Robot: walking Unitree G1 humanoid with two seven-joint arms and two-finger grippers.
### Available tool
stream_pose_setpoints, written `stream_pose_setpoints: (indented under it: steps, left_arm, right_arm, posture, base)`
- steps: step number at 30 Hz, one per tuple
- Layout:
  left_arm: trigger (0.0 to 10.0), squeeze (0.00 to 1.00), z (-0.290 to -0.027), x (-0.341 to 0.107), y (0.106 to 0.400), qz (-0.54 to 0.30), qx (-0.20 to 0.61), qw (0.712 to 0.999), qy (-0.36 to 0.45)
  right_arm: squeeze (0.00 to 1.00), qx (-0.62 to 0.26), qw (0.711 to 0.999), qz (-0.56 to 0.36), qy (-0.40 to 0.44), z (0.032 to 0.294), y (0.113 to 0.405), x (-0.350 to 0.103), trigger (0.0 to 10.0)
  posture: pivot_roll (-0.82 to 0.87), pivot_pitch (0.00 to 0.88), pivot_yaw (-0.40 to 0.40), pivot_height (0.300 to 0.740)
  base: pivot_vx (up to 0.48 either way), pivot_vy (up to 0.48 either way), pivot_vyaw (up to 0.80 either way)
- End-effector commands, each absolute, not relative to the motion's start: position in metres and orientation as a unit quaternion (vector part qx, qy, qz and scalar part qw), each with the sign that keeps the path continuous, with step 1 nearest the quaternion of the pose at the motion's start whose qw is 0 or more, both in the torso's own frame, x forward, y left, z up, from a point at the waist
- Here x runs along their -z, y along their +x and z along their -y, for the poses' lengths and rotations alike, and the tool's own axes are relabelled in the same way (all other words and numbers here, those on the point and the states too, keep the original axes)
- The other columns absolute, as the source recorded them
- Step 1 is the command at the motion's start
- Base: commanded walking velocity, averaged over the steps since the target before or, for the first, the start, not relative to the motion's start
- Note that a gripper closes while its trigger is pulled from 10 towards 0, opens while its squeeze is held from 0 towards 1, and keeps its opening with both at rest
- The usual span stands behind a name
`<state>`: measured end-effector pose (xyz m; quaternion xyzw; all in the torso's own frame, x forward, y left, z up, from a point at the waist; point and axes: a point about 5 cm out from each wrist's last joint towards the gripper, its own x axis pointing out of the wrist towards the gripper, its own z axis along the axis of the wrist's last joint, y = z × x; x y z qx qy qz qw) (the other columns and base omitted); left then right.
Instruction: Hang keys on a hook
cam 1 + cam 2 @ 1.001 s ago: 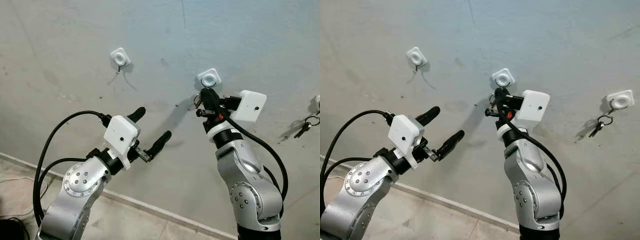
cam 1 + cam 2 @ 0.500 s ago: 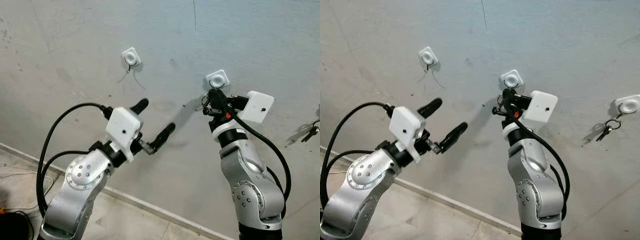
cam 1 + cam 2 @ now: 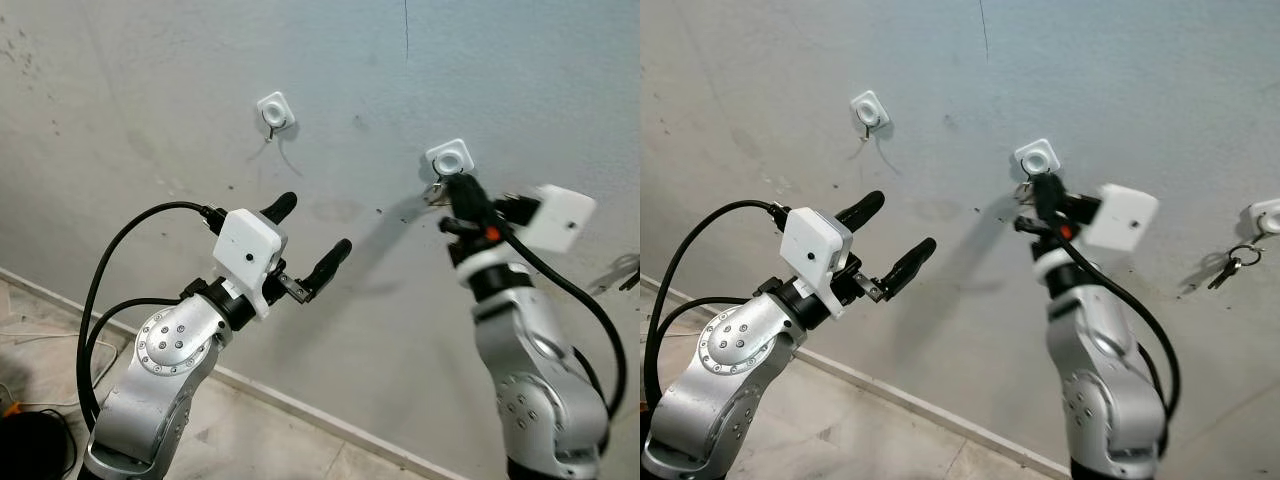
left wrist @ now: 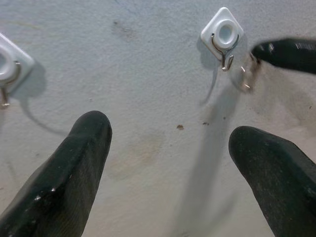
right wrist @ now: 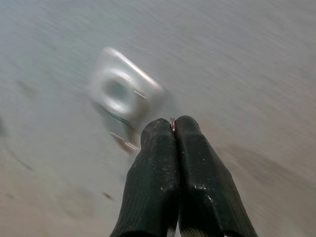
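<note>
Right eye view: right gripper [image 3: 1038, 184], fingers pressed together on thin metal key ring [image 5: 172, 123], now sits just below white square adhesive wall hook [image 3: 1037, 156]; half second ago it sat slightly lower, more toward robot's left. Keys [image 4: 246, 79] dangle beside hook's wire prong, not yet on it. Judgement: final threading under way. Left gripper [image 3: 309, 238] spread, empty, well apart to its left.
</note>
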<state>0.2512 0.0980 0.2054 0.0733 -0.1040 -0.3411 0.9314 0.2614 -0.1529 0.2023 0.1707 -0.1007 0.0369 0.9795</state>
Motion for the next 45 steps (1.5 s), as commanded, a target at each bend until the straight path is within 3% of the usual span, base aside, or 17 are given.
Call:
stream_pose_setpoints:
  steps: [1, 45]
  left_arm:
    - [10.0, 0.00, -0.098, -0.205, 0.252, 0.101, 0.340, 0.932, 0.076]
    - [10.0, 0.00, -0.096, -0.204, 0.251, 0.100, 0.344, 0.931, 0.071]
  right_arm:
    - [0.00, -0.042, 0.979, 0.110, 0.167, 0.154, 0.258, -0.207, 10.0]
    - [0.00, -0.064, 0.957, 0.107, 0.262, 0.124, 0.267, -0.222, 10.0]
  posture:
    - [0.17, 0.000, -0.041, 0.740]
    - [0.18, 0.000, -0.048, 0.740]
  base:
    - [0.000, 0.000, 0.00]
    - [0.000, 0.000, 0.00]
